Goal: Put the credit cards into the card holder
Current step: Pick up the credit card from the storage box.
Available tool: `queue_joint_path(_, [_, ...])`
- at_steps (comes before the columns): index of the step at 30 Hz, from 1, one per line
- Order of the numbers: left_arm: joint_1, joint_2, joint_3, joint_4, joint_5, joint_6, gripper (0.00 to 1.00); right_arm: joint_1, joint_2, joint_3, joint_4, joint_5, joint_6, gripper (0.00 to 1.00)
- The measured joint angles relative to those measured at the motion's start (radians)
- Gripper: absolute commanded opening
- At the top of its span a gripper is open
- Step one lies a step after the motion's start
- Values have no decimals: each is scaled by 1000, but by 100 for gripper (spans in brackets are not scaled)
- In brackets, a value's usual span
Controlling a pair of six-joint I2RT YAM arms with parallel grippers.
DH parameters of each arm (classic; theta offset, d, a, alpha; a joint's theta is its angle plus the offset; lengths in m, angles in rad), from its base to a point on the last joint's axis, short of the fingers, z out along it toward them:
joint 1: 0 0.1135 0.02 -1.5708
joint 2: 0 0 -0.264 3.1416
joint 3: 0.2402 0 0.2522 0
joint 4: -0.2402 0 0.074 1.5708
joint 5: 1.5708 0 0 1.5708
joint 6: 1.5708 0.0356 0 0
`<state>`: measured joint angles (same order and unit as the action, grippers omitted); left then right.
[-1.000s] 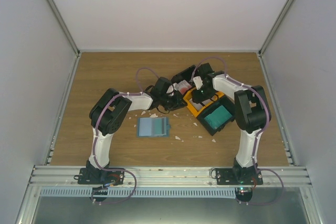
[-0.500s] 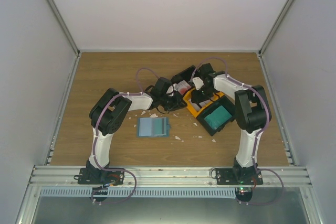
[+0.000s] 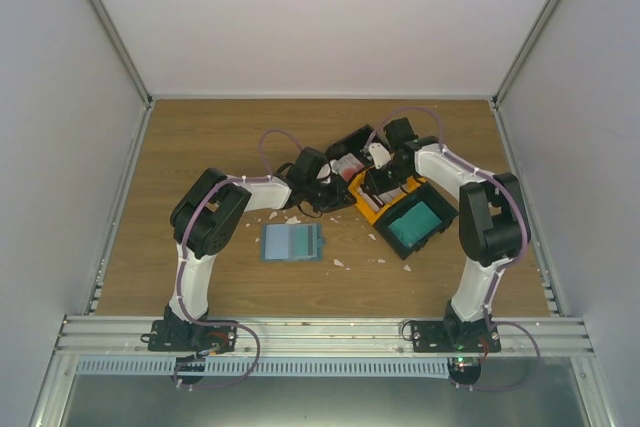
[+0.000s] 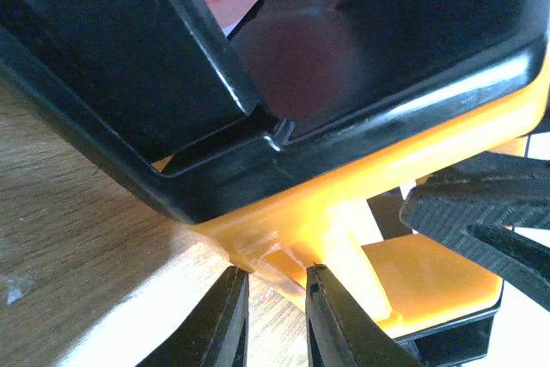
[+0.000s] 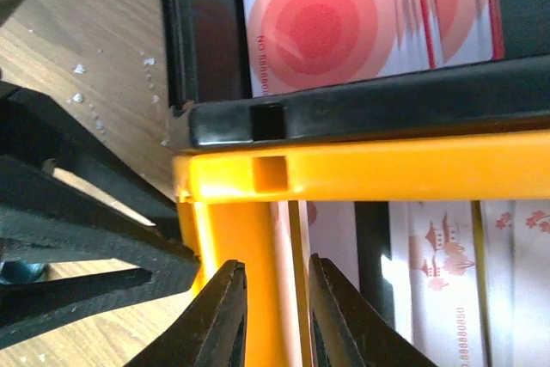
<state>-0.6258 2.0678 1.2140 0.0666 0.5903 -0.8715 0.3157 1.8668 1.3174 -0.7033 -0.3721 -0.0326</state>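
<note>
Your card holder [image 3: 293, 243] lies open and flat on the counter [image 3: 200, 137], near the left arm's elbow and well apart from both end effectors, with white scraps [image 3: 338, 263] scattered around it. The credit cards [image 5: 318, 23] sit farther back in a black tray [image 5: 361, 113] joined to an orange frame [image 5: 387, 174]. The nearest card is white with red concentric rings, and paler cards with a pinkish print show below the orange bar. Your right end effector [image 5: 273, 268] stands astride an upright rail of that orange frame, its jaws narrowly apart with the rail and a card edge filling the gap. You cannot tell whether they pinch it. The ringed cards lie just beyond its fingertips, across the orange bar. Your left end effector [image 4: 275, 277] meets the frame's lower corner, jaws nearly closed, tips touching the orange lip with wood grain showing between them. A firm hold cannot be confirmed there either. A green-teal block [image 3: 413, 220] rests in a dark case just right of the frame.
</note>
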Motion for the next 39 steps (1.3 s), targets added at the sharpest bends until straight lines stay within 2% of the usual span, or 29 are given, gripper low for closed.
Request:
queue_joint_path(14, [0,8,14,0,-8,0,21,13,-15,-61,-24,-84,3,24])
queue_joint_path(16, [0,8,14,-1,-8,0,21,13,-15,-61,-24,-81,3,21])
queue_joint_path(22, [0,8,14,-1,-8,1,21,13,-15,-58,-24,-65,5,2])
queue_joint_path(27, [1,8,14,-3,-10,3,22,6,-42,-48,-21,-16,16,1])
queue_joint_path(39, [0,-50,2,-11,-47,26,40,32,-234,-61,-18,69,101,0])
